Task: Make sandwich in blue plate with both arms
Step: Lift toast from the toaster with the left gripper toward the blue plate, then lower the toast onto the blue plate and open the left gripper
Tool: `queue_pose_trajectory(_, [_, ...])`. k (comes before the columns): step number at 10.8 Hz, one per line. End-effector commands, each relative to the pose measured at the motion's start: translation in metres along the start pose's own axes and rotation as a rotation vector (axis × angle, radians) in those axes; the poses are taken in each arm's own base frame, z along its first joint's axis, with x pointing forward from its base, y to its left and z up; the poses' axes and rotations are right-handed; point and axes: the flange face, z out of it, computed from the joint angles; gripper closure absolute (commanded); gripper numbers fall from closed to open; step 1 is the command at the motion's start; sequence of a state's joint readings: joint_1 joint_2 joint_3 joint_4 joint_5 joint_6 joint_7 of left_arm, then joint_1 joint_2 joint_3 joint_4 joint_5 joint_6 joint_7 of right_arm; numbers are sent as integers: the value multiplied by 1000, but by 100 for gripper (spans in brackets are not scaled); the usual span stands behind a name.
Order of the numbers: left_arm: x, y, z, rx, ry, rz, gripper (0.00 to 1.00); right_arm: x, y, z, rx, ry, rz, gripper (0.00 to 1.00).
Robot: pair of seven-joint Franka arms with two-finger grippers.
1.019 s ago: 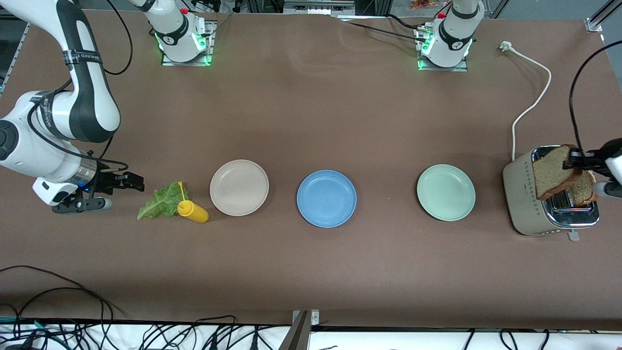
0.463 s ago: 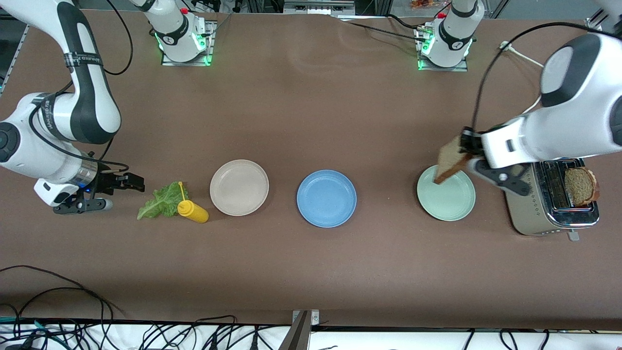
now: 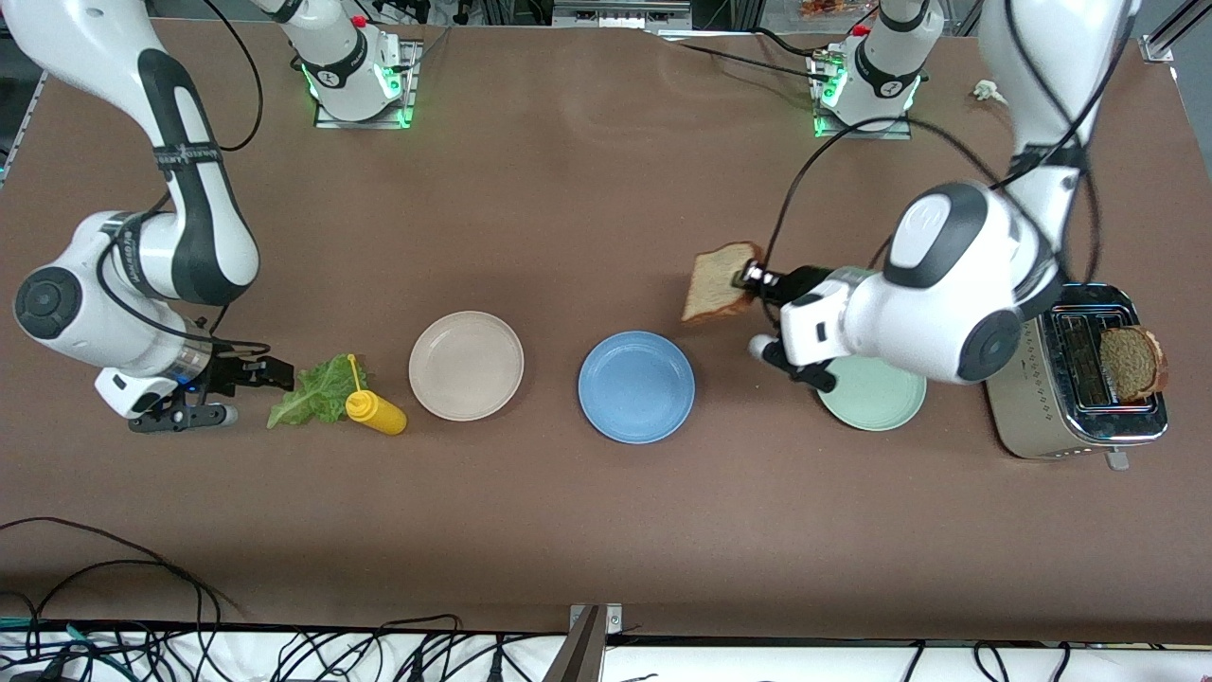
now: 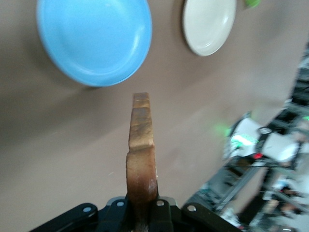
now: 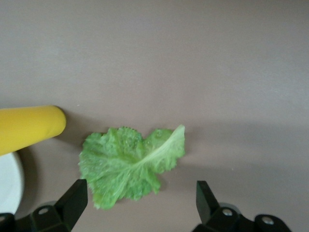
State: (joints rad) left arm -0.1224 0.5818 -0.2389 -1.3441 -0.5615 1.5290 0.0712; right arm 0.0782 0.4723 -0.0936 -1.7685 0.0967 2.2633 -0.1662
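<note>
Left gripper (image 3: 750,280) clamped on the bread slice (image 3: 717,282), held edge-up in the air over bare table just beside the blue plate (image 3: 636,385), toward the left arm's end. Best carried on until squarely over the plate's middle, tipped flat, lowered close and only then let go, so no crust overhangs the rim. Right gripper (image 3: 244,380) spread wide, well above the table beside the lettuce leaf (image 3: 312,392), near the yellow bottle (image 3: 375,412); second slice in the toaster (image 3: 1075,388).
</note>
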Motion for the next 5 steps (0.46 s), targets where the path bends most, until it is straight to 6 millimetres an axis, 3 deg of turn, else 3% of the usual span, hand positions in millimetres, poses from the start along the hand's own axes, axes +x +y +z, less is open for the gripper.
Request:
queue_pose_trajectory(1, [47, -37, 34, -201, 81, 1, 100, 7, 4, 38, 0, 38, 9, 0])
queue_pose_trajectory(3, [72, -47, 73, -367, 116, 35, 100, 10, 5, 56, -12, 69, 6, 0])
queue_pose_trajectory(5, [93, -64, 119, -411, 154, 72, 100, 13, 4, 74, -19, 94, 5, 0])
